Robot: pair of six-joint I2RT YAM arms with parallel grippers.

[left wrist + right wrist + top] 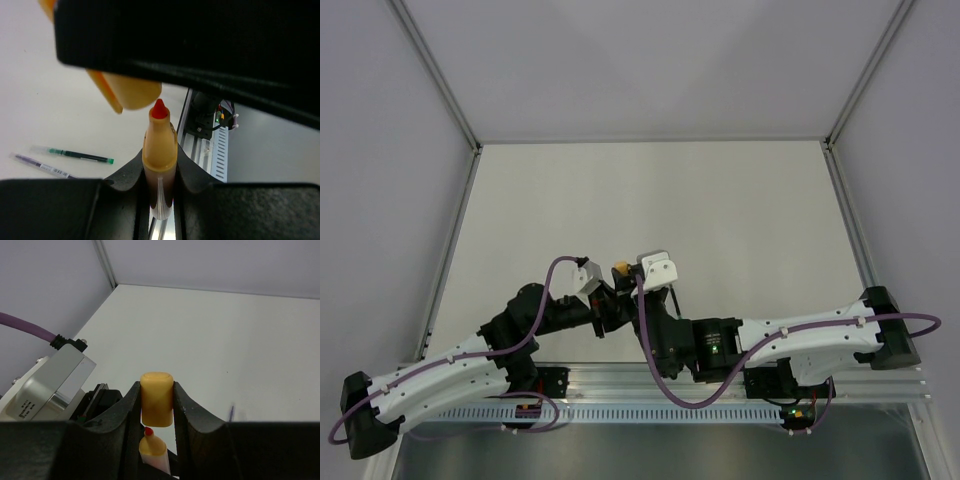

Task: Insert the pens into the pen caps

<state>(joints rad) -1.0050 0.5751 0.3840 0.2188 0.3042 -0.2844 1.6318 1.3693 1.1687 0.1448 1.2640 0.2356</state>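
Since both pieces are light, rigid plastic with slick sides, a firm pinch across the width suits them. The left pincer is closed partway on the barrel of the orange pen, red tip up. The right pincer clamps the orange cap at mid-length (mouth just above the tip, not yet on). Pushed off-axis, either could slip or twist. A green-ended pen lies on the table.

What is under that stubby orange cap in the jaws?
The red-tipped orange marker, pointing up just below the stubby orange cap, not yet inside. The cap's hollow cannot be seen.
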